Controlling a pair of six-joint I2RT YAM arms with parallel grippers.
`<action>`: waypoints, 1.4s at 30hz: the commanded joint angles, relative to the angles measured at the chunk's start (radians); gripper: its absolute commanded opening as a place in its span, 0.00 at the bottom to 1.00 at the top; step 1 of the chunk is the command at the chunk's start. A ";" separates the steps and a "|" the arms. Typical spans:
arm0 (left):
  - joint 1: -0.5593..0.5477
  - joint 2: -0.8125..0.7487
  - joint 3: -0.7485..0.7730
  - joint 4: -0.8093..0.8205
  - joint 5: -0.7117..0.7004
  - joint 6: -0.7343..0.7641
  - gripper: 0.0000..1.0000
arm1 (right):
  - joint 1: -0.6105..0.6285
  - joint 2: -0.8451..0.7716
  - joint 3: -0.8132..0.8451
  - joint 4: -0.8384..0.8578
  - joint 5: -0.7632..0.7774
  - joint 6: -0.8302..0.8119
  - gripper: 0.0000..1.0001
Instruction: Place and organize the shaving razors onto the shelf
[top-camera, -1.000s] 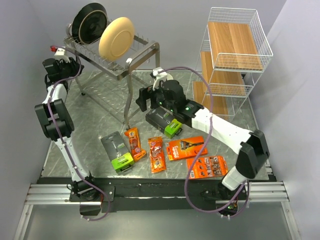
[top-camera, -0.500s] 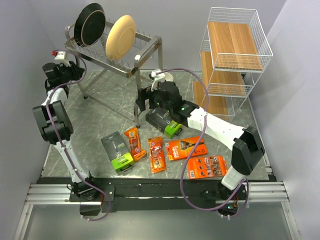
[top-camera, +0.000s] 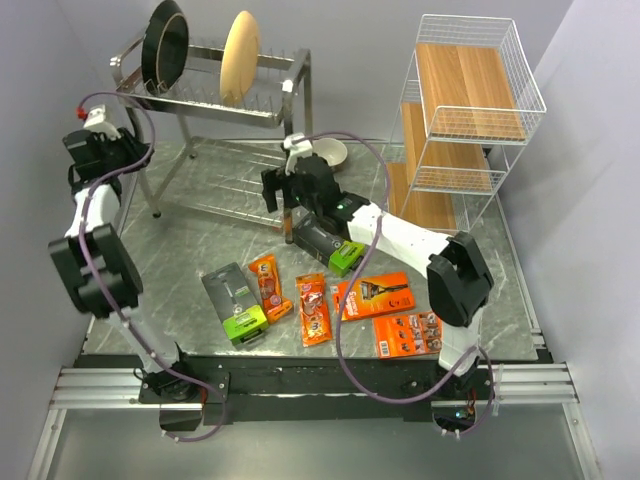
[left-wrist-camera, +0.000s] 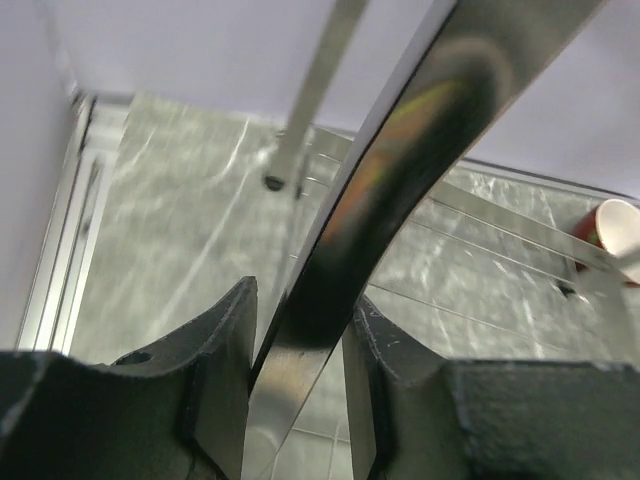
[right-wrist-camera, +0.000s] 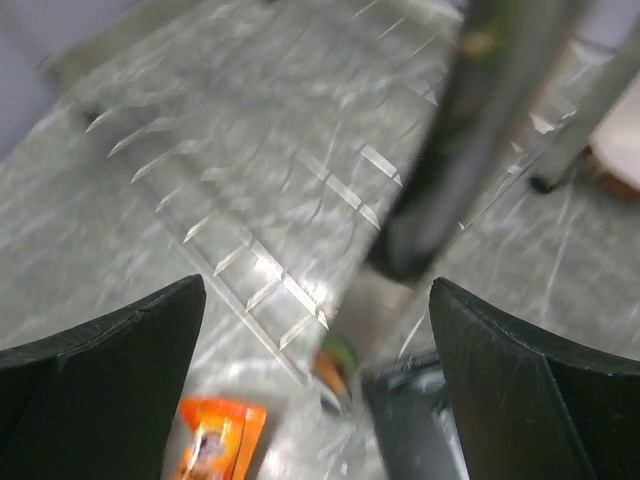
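Orange razor card (top-camera: 373, 295), lettering unreadable

overhead view looks down on the whole table (top-camera: 180, 255) — both wrist views (close, low) share its grey surface.

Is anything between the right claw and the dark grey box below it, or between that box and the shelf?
The dish rack's leg stands just ahead of the open right claw, its foot beside the dark grey box. Between that box and the shelf, only the right arm's own forearm shows.
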 joint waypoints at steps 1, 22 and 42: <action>0.074 -0.290 -0.058 0.143 -0.127 -0.192 0.01 | -0.005 0.066 0.122 0.044 0.070 -0.043 1.00; 0.150 -0.382 -0.443 0.252 -0.183 -0.156 0.02 | -0.013 0.151 0.082 0.047 0.045 -0.040 0.98; 0.144 -0.125 -0.195 0.094 -0.304 -0.271 0.36 | -0.016 0.390 0.315 0.020 0.077 -0.083 0.96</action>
